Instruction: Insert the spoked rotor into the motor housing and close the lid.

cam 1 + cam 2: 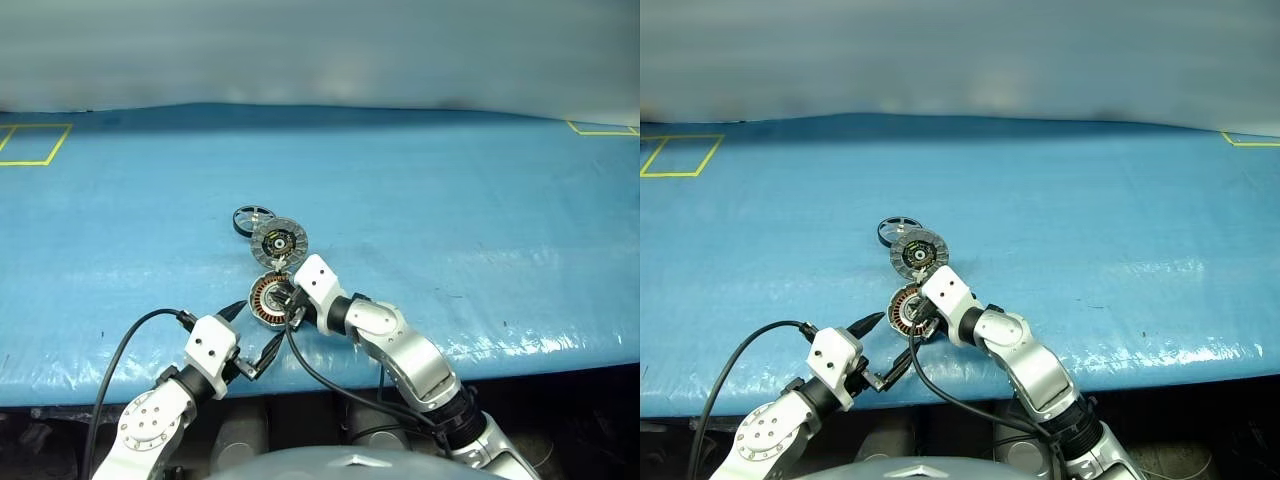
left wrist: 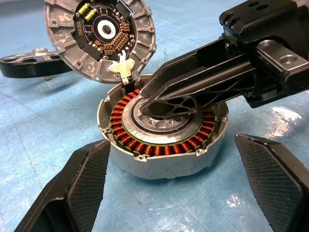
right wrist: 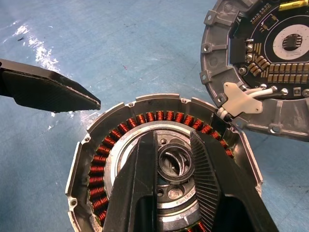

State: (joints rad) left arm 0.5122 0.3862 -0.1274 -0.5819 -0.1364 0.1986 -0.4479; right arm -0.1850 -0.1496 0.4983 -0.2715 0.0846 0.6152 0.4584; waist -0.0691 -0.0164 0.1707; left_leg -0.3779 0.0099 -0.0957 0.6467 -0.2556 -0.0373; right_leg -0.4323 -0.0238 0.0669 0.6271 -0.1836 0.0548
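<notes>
Left eye view: right hand [image 1: 283, 295], fingers narrowed in the motor housing [image 1: 269, 300] near the tabletop's front edge; spoked rotor [image 1: 253, 219] lies beyond the lid [image 1: 278, 240]; left hand [image 1: 250, 338] open.

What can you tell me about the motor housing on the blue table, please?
The motor housing is a round, shallow, silver-grey metal cup with small screw lugs on its rim. Inside runs a ring of copper-brown windings around a silver hub with a dark centre hole. It sits upright and open on the blue table. The right gripper reaches down into its centre, jaws on either side of the hole. The left gripper straddles it, jaws wide apart. The lid leans at its rim, joined by white wires.
</notes>
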